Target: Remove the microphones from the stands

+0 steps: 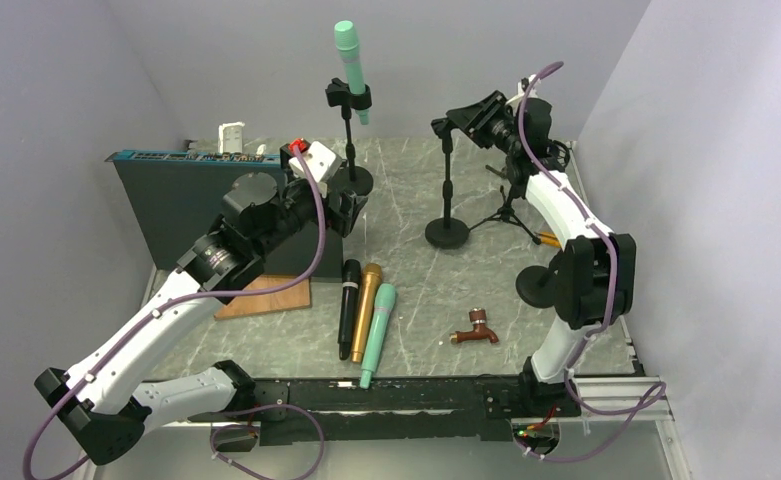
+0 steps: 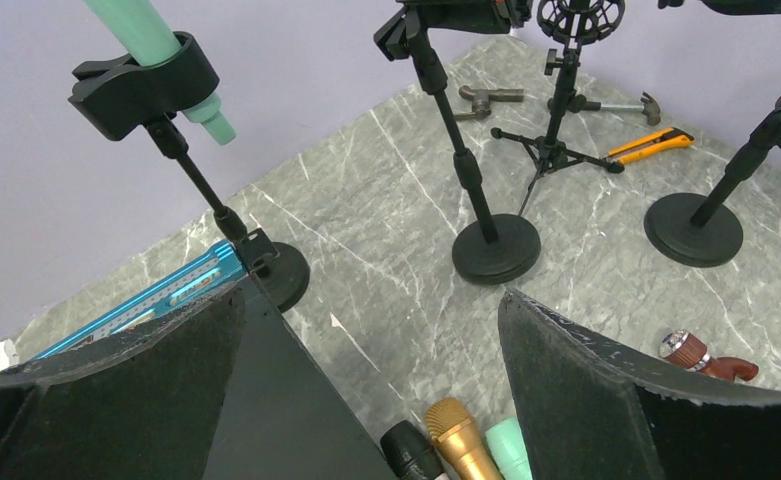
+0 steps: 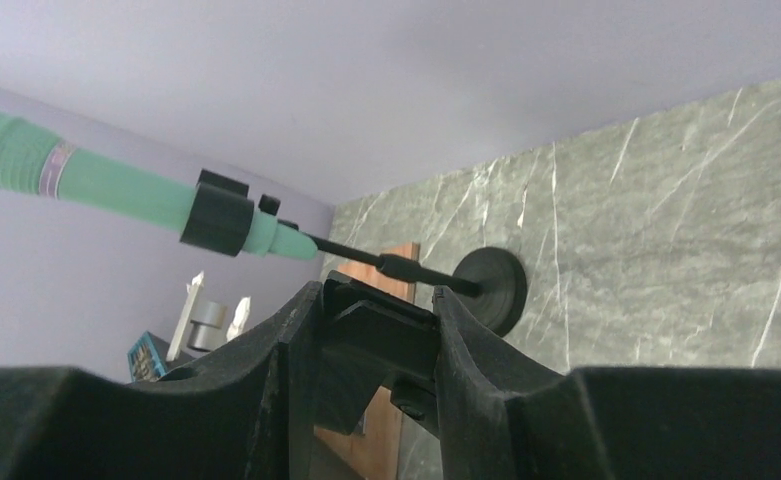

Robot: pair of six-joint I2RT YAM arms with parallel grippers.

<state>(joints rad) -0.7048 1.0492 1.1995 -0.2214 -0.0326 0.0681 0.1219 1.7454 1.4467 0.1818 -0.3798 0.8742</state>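
MIC: green microphone point(image 1: 347, 55) sat tilted in clip point(image 1: 349, 97), head above clip | HANDLING: judged rigid, light, smooth; take body just above clip | left gripper point(image 1: 354, 205) stood wide open, level with clip or a little above | right gripper point(image 3: 378, 300) was clamped on second stand's holder point(image 3: 386, 340), right of clip | VIEWS: top view alone showed whole microphone; left wrist view cropped its head.

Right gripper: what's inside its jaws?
A stand's black microphone clip, with no microphone visible in it. The fingers cover the clip's sides and underside.
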